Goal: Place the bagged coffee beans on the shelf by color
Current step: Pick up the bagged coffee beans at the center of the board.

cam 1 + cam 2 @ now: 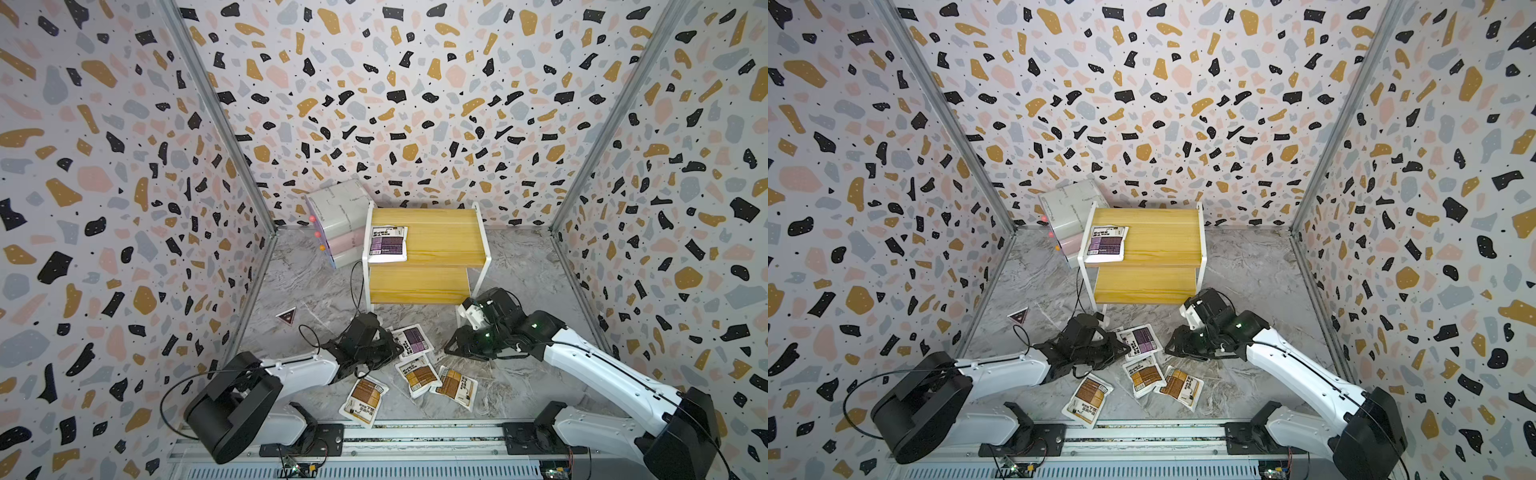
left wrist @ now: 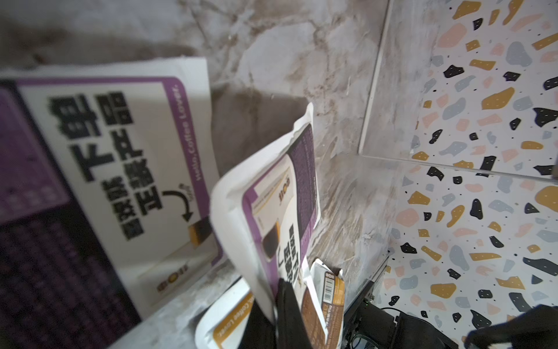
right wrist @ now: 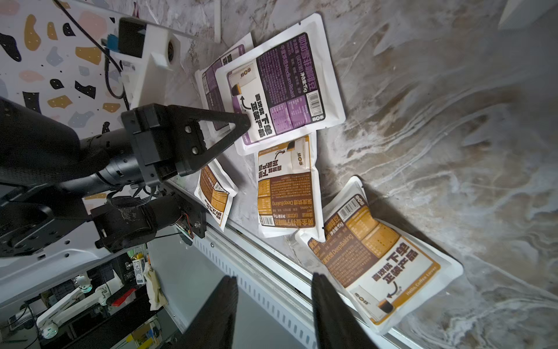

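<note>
Left gripper (image 3: 244, 122) pinches a purple-label coffee pouch (image 2: 271, 196) at 6 o'clock from the shelf (image 1: 428, 245). Right gripper (image 3: 273, 276) is spread, at the pouch's 3 o'clock.

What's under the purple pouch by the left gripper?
A second purple pouch lies under the top purple pouch and shows only as a strip along one edge. The rest of it is covered, so anything further beneath cannot be seen.
</note>
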You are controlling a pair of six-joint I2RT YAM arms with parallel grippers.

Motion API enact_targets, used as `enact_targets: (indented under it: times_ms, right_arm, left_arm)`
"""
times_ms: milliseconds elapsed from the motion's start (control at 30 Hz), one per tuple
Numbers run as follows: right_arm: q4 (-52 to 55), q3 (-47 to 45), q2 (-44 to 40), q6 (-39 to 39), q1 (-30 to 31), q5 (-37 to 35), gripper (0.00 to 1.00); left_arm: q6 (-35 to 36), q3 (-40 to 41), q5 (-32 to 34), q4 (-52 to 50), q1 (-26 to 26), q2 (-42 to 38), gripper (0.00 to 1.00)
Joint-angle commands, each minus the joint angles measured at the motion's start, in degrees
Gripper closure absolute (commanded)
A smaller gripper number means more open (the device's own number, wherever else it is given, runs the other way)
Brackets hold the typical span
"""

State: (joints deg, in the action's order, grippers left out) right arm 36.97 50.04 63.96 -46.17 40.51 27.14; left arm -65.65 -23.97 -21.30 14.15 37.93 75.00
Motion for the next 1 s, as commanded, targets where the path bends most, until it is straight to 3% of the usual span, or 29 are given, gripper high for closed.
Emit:
enact_targets:
  times_ms: [0,267,433,633,767,967]
  right_arm:
    - [-0.13,0.95,-2.37,-0.94,0.19,-1.03,0.53]
    - [1.11,1.18,-6.95,-2.38,0.18,0.42,0.47]
    - [9.03,6.07,-6.88,5.60,0.12,2.13,0.37]
    - [18.52,13.31,-6.40,13.70,0.09,2.96,0.26]
    - [21.46,17.33,-6.31,15.32,0.01,3.98,0.21]
    - [19.39,21.19,-6.20,13.30,-0.26,11.40,0.14]
  left_arm:
    - [-0.67,-2.34,0.91,-2.16,0.04,-3.97,0.98]
    - [-0.88,-6.14,-2.40,-14.51,0.04,-15.08,0.97]
    - [0.39,-8.46,-13.49,-22.17,0.04,-21.03,0.97]
    - [4.87,-13.72,-21.27,-34.01,-0.14,-28.87,0.96]
    - [6.60,-16.76,-26.61,-35.80,-0.14,-29.94,0.97]
    - [5.87,-20.80,-32.49,-33.83,-0.14,-30.53,0.97]
